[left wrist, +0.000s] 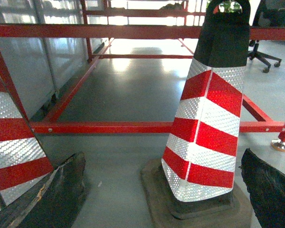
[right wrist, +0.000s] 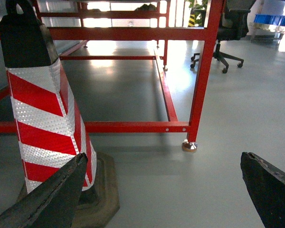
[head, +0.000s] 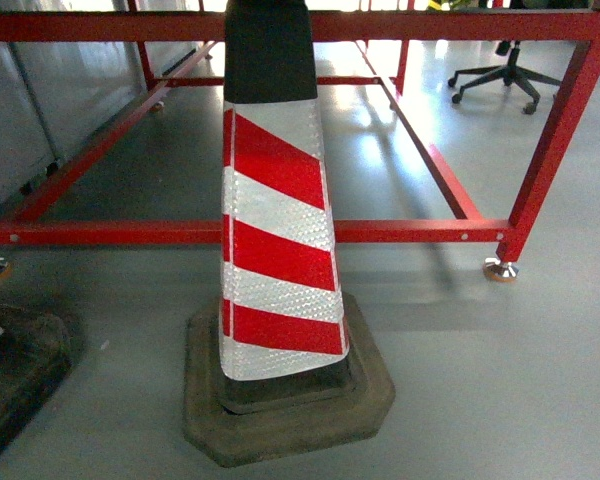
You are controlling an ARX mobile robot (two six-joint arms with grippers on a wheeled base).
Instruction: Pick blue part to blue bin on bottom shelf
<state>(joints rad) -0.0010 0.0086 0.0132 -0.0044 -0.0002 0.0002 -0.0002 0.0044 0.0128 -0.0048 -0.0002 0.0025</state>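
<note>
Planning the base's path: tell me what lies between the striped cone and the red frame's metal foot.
Only bare grey floor, seen in the right wrist view, between the striped cone and the metal foot; the head view agrees.

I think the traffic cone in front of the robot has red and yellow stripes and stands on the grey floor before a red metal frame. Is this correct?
Not quite: the stripes are red and white, not red and yellow. The head view shows it plainly. The traffic cone does stand on the grey floor before the red metal frame, as you say.
</note>
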